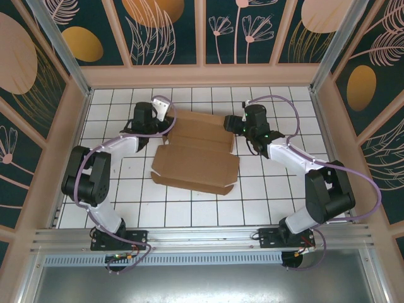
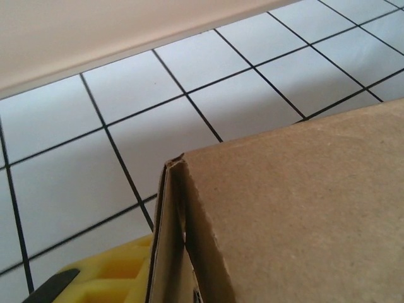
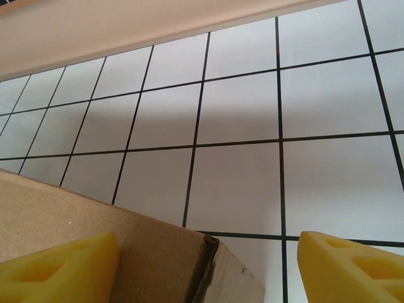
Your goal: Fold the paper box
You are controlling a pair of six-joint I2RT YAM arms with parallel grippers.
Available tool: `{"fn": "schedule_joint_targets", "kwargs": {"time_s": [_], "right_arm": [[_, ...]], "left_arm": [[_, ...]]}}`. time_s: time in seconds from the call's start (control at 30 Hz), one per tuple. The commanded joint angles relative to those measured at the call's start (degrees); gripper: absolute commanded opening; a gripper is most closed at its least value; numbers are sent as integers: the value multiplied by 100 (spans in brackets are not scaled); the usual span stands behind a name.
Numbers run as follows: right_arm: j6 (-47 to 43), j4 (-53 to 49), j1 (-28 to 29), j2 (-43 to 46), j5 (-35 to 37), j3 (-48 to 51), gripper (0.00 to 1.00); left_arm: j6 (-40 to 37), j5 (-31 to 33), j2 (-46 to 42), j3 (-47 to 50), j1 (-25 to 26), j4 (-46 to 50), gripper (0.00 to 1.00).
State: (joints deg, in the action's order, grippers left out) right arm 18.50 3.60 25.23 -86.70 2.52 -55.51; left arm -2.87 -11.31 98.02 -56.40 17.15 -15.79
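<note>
brown cardboard paper box (image 1: 196, 154), likely light and creasable, best held by far edges; right pincer (image 3: 208, 251) released, left pincer (image 1: 163, 128) indeterminate.

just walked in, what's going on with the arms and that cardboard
A brown paper box is being folded on the tiled table. The left gripper is at the box's far left corner, and the right gripper sits open around its far right corner. The box looks only partly folded.
</note>
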Motion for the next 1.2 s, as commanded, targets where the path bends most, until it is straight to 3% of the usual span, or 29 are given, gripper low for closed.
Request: {"fn": "schedule_joint_targets", "kwargs": {"time_s": [0.0,0.2,0.47,0.53,0.63,0.77,0.93,1.17], "right_arm": [[-146,-539,112,-13,283,92,78],[-451,-666,349,495,1008,-34,82],[-945,-742,987,560,1197,-502,78],[-976,-685,1092,496,929,-577,74],[-979,-693,1321,317,496,-742,54],[-973,-735,1637,125,486,-780,29],[-942,-667,1698,-32,367,-639,22],[-1038,-606,1648,-179,488,-401,22]], "left_arm": [[835,397,-392,564,317,-284,31],[1156,865,-719,1091,577,-466,26],[1210,1293,-863,1347,985,-590,27],[1219,1401,-846,1342,1034,-575,27],[1285,1462,-853,1357,1045,-618,28],[1531,1300,-898,1413,1049,-679,29],[2004,906,-963,1506,1045,-810,34],[1829,435,-1621,1496,1045,-286,54]]}}
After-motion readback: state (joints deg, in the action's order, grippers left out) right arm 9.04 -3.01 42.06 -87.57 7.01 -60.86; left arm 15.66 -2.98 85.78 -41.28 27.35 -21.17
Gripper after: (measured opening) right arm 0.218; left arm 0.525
